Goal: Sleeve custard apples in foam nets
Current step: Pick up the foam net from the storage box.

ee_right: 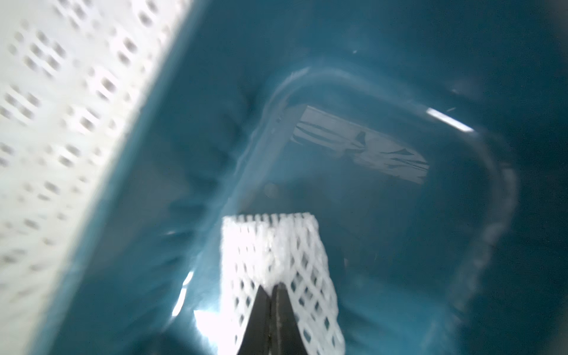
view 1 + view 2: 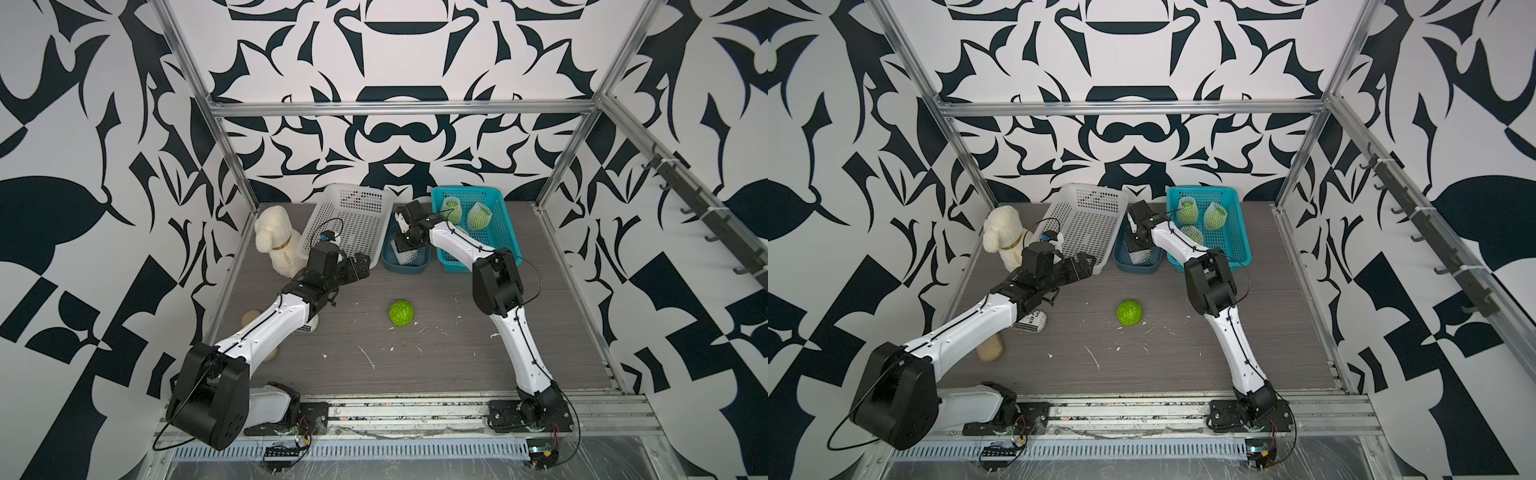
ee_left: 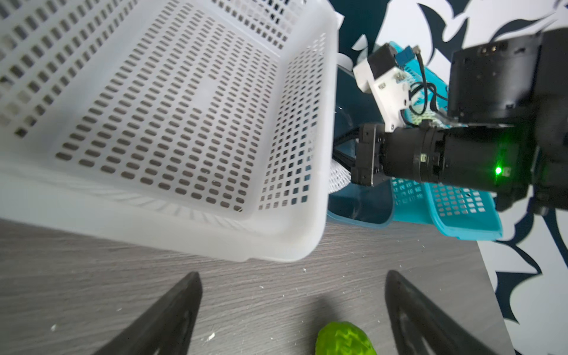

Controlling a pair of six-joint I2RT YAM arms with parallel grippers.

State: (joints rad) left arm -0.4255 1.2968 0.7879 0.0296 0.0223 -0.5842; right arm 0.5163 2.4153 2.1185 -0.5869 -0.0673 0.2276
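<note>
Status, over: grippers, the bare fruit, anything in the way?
Right gripper shut on white foam mesh net in dark teal tub. Left gripper open, empty. Bare bumpy green custard apple on table, nothing blocking it.

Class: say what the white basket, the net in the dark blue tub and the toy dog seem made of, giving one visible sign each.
White basket: likely moulded plastic, smooth matt; even rows of slots. Foam net: seemingly soft white foam; puffy strands, diamond holes. Toy dog: probably plush fabric; fuzzy cream pile.
</note>
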